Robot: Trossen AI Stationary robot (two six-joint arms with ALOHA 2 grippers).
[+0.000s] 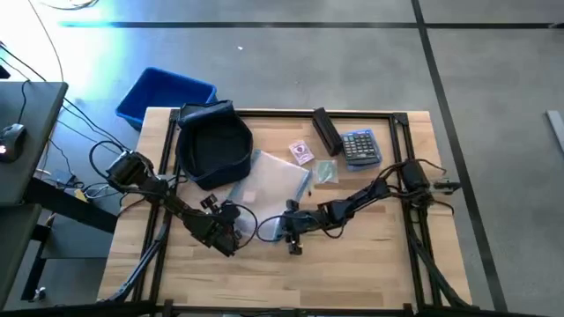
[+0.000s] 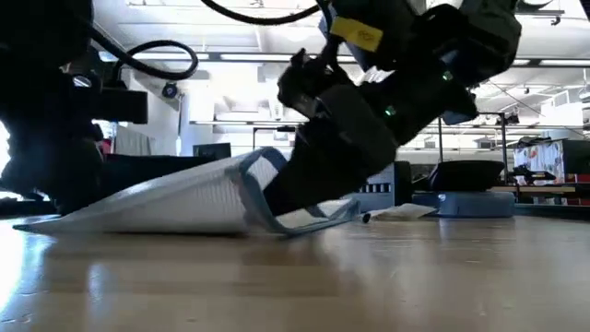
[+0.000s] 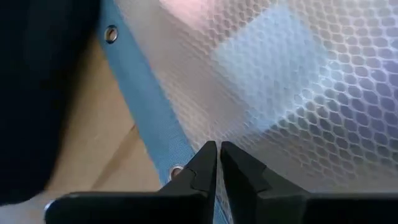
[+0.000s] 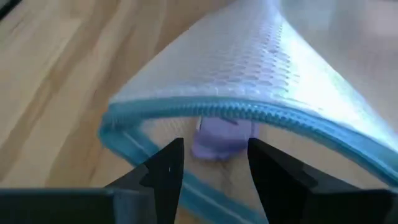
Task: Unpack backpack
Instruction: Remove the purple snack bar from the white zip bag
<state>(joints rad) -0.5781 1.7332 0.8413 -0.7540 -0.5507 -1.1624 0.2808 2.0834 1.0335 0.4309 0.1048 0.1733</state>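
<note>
Left pincer (image 3: 217, 163) pinches the mesh pouch (image 1: 269, 183); right pincer (image 4: 211, 165) gapes at its mouth

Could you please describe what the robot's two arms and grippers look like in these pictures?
Both arms are dark, jointed and trailed by looping black cables. The left gripper and right gripper have black, angular, wedge-shaped fingers. One arm in the low view carries a yellow label.

Bright overhead light glares off the floor (image 1: 291, 53); the wrist views are soft, close-up and blurred.
</note>
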